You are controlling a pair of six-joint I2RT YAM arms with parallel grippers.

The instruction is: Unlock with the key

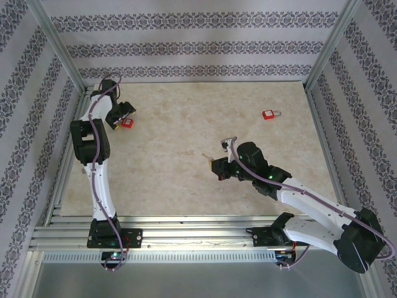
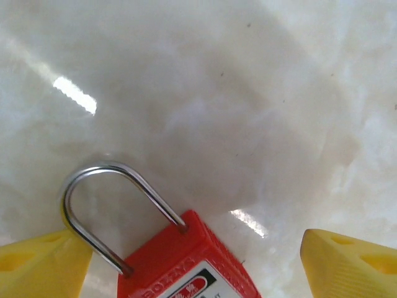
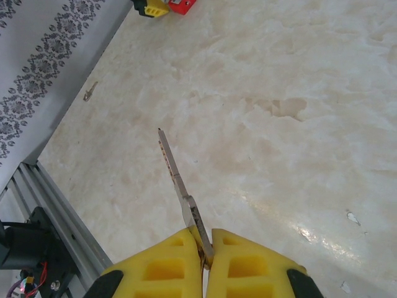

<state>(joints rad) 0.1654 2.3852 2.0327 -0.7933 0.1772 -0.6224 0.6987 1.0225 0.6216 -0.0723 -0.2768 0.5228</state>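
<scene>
Silver flat-bladed metal key is pinched at its head in the right gripper, whose yellow fingers are pressed together on it. The blade sticks out ahead, aimed across the pale marbled tabletop toward the far left corner. Over there, a red plastic padlock with a steel shackle appears to lie on the tabletop between the fingers of the left gripper. Those fingers are spread wide, one just beside the shackle and the other well apart from the body, so the lock is framed but, as far as can be judged, not clamped. Both legs of the shackle are seated in the body, so nothing has been unlocked yet. The key pick-up looks done. What is left is for the lock to be steadied, the wide gap between key and lock to be crossed, the blade to be inserted and turned, and the shackle to be freed. The keyhole itself cannot be seen. A second red padlock is noted near the far right of the tabletop, well apart from both arms. As for writing, raised lettering on the red body looks like "BOZZYS", but it is cut by the frame edge and cannot be confirmed. A white label with a red mark is glimpsed beside it, too cropped to be read.
</scene>
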